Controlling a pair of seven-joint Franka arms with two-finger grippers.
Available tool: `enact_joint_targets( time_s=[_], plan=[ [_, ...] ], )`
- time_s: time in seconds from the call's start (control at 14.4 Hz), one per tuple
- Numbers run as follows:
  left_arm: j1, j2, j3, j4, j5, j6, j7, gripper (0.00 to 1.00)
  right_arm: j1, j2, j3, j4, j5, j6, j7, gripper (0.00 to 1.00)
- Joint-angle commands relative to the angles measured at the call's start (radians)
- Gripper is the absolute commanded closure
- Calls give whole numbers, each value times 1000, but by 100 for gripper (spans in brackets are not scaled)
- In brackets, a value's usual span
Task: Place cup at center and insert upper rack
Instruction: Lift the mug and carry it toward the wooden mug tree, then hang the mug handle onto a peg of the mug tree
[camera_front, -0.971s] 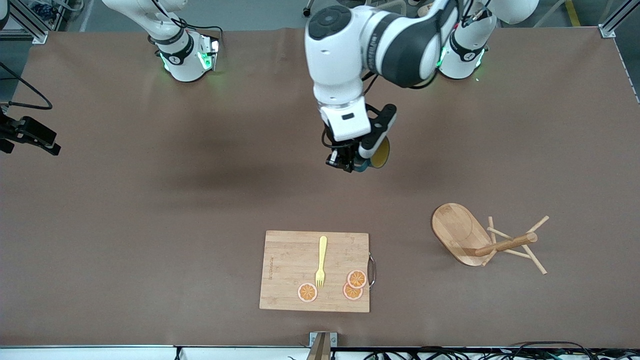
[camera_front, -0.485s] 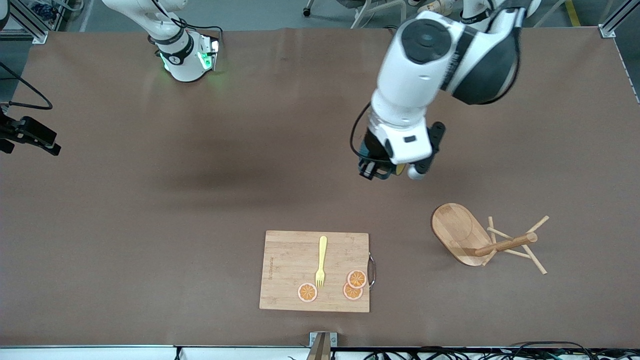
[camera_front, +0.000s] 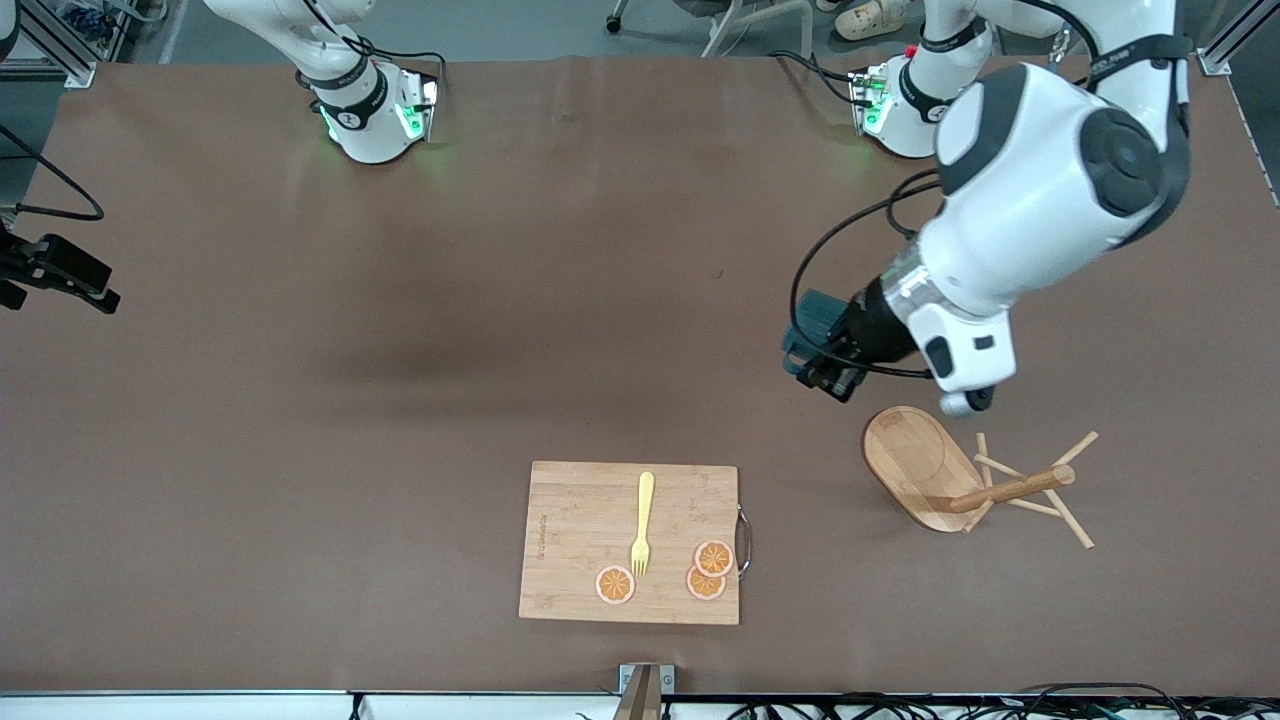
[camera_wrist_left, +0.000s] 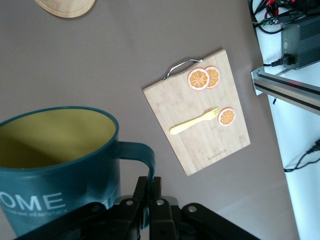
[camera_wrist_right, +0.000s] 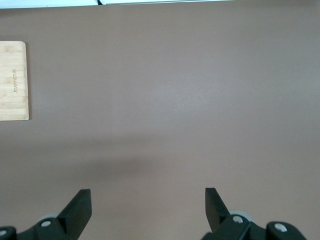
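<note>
While the left gripper (camera_wrist_left: 150, 207) pinches the handle of the teal cup (camera_wrist_left: 57, 165), it carries the cup in the air over bare table just beside the mug tree (camera_front: 955, 478), toward the tree. That mug tree stands upright, oval base flat on the table and pegs up in the air. Toward the right arm's end from it sits the bamboo cutting board (camera_front: 580, 520), bearing a yellow fork (camera_front: 641, 525) and three orange slices (camera_front: 713, 557). Waiting, the right gripper (camera_wrist_right: 147, 210) hangs over bare table, fingers spread wide.
</note>
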Motion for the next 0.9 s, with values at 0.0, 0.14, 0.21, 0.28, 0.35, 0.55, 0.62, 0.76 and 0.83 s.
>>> enact_joint_targets(
  time_s=[0.0, 0.14, 0.21, 0.28, 0.35, 0.55, 0.62, 0.76, 0.83],
  plan=[
    [68, -41, -9, -59, -104, 9, 41, 100, 5, -17, -4, -19, 3, 12, -5, 0],
    [108, -55, -11, -84, -156, 9, 81, 100, 4, -15, -4, -19, 3, 15, -5, 0],
    [137, -57, -11, -95, -196, 7, 111, 100, 4, -15, -4, -19, 3, 23, -5, 0],
    [151, -58, -11, -101, -224, 6, 140, 100, 4, -15, -4, -19, 3, 32, -5, 0],
    [165, -55, -11, -104, -238, 6, 168, 100, 4, -14, -4, -19, 3, 32, -5, 0],
    [217, -45, -11, -128, -343, 7, 248, 100, 4, -14, -4, -19, 3, 32, -5, 0],
    [231, -43, -11, -142, -380, 7, 281, 100, 4, -14, -4, -19, 3, 33, -5, 0],
    [242, -36, -11, -162, -406, 7, 321, 100, 4, -14, -4, -19, 3, 32, -5, 0],
    [250, -32, -9, -168, -414, 7, 329, 100, 4, -14, -4, -19, 3, 32, -5, 0]
  ],
)
